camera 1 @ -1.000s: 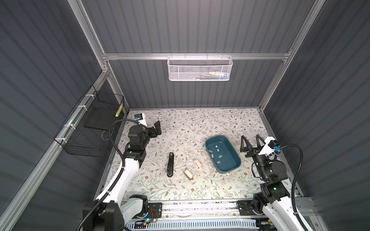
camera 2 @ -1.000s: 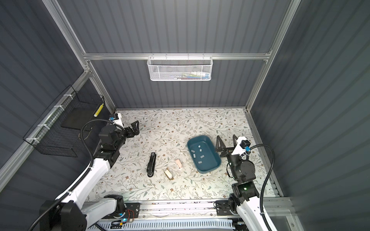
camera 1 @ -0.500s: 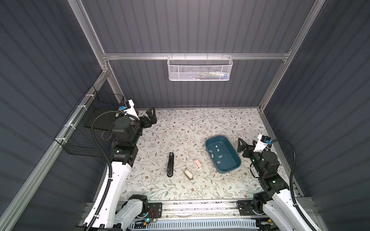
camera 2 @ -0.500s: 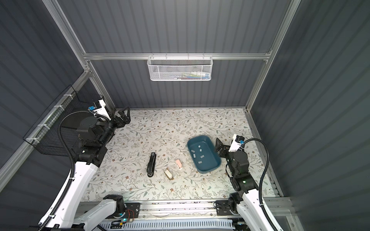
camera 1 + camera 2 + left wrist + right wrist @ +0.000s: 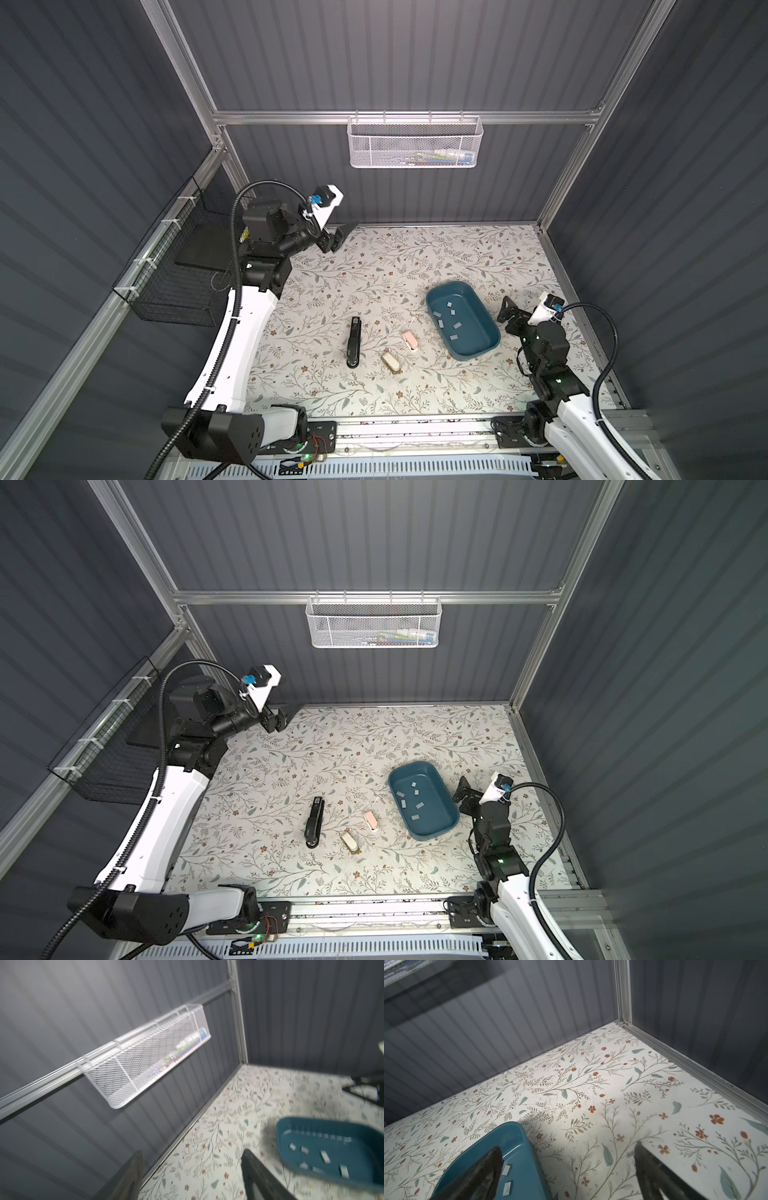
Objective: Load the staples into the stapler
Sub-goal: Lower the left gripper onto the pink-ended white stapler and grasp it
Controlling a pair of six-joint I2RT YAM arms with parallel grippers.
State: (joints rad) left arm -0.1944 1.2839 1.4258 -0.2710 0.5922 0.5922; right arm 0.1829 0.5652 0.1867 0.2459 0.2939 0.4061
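Staples (image 5: 457,325) lie loose as small grey strips inside the teal tray (image 5: 446,286), near the black stapler (image 5: 353,343) on the floral table (image 5: 415,257), while the right gripper (image 5: 508,312) just beside the tray gapes wide and empty and the left gripper (image 5: 338,236), raised at the far corner, has its jaws parted on nothing.

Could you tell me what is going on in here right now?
Two robot arms are set to load a stapler, but nothing is held yet. The left gripper hangs open, raised near the back-left corner; the right gripper is open beside the teal tray. The staples lie loose in that tray, and the black stapler lies on the table, untouched.
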